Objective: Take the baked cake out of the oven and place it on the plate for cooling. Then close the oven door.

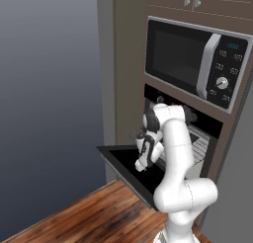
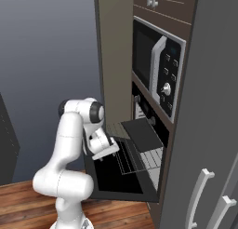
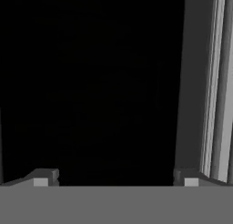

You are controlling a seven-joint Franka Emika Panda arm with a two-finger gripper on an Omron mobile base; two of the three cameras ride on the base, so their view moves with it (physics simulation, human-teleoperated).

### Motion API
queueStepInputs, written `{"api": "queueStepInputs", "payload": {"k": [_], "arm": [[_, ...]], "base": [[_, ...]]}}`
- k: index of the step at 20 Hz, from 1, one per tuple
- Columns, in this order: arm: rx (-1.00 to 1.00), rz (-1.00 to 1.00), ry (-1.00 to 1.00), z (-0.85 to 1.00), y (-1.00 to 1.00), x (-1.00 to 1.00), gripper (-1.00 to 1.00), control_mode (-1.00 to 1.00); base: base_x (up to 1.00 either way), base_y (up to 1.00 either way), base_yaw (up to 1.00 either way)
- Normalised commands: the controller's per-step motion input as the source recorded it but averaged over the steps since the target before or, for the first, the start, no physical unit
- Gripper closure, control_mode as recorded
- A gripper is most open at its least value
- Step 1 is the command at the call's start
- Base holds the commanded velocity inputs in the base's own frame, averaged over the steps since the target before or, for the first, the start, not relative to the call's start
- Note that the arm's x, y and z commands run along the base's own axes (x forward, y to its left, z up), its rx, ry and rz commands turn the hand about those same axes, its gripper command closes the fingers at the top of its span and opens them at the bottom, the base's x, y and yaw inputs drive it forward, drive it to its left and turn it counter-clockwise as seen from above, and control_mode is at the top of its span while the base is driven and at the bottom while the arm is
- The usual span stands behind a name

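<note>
Jaws spread wide and gripping nothing, my gripper (image 3: pixel 116 181) hangs just above the dropped-open oven door (image 1: pixel 121 160), near its outer edge. Beyond it, the oven (image 2: pixel 148 146) gapes with 1 wire rack (image 2: pixel 149 159) pulled partway out.

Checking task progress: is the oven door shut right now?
No, the oven door hangs dropped open and flat in the right base view, with a wire rack pulled out over it.
</note>
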Motion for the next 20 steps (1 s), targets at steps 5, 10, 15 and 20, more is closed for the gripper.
{"api": "queueStepInputs", "payload": {"k": [5,10,15,20], "arm": [[0.00,0.00,0.00,-0.41,0.00,0.52,-1.00,-1.00],[0.00,0.00,0.00,-0.43,-0.03,0.56,-1.00,-1.00],[0.00,0.00,0.00,-0.25,-0.25,0.60,-1.00,-1.00],[0.00,0.00,0.00,-0.13,-0.31,0.61,-1.00,-1.00]], "base": [[0.00,0.00,0.00],[0.00,0.00,0.00],[0.00,0.00,0.00],[0.00,0.00,0.00]]}}
